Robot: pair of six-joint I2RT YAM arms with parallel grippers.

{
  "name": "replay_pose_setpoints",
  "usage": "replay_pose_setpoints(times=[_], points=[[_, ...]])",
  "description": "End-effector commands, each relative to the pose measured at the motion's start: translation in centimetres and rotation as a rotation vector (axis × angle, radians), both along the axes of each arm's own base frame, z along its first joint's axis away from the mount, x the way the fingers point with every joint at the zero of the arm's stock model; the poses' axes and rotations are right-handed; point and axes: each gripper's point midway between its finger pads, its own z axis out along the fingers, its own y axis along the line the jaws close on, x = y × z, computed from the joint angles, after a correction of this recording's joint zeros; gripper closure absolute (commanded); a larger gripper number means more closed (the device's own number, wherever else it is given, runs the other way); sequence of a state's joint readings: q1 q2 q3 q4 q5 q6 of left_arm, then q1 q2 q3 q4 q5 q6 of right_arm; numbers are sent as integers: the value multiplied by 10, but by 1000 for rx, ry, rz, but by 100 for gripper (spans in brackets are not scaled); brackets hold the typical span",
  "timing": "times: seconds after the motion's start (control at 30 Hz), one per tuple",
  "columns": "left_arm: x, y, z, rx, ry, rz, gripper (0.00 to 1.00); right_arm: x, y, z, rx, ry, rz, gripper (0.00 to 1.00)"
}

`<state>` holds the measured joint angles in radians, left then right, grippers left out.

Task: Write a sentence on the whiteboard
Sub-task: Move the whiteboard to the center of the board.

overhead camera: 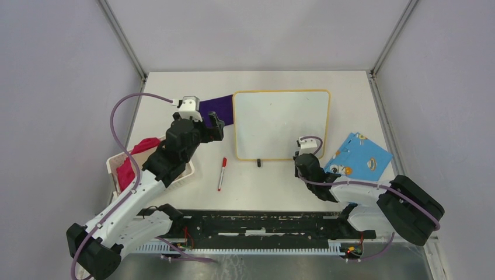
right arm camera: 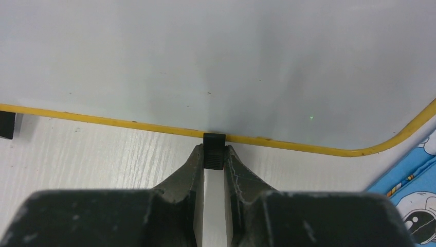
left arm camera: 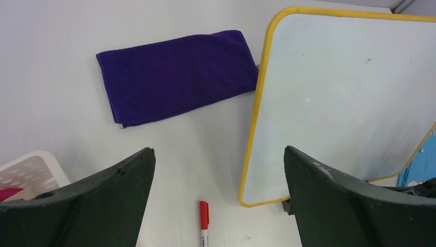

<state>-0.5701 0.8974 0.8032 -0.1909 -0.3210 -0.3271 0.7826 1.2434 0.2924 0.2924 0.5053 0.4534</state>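
Top view: the whiteboard [overhead camera: 280,122] is seen blank at twelve o'clock, with the red marker [overhead camera: 222,173] lying at its seven o'clock. Left wrist: the left gripper [left arm camera: 218,152] is spread wide, empty. Right wrist: the right gripper [right arm camera: 213,154] is pinched on the whiteboard's black foot [right arm camera: 214,149]. Nothing is written yet.

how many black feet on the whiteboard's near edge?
2. One foot is pinched in the right hand; the other foot sits further left along the whiteboard's yellow frame, untouched. No others show.
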Motion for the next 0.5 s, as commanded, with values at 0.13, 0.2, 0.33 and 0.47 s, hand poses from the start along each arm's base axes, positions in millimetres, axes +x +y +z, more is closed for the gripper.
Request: replay_pose_setpoints(times=[0.13,0.2,0.33,0.47], points=[[3,3,32,-8,-82,9,0,-4,28,4,10,20,86,100],[2,3,33,-10,-84,8,0,-2,29,6,-6,10,101,100],[1,3,35,-12,-90,7,0,3,32,8,-31,4,111,100],[1,4,35,-12,-91,9,0,3,37,7,-32,11,124,100]])
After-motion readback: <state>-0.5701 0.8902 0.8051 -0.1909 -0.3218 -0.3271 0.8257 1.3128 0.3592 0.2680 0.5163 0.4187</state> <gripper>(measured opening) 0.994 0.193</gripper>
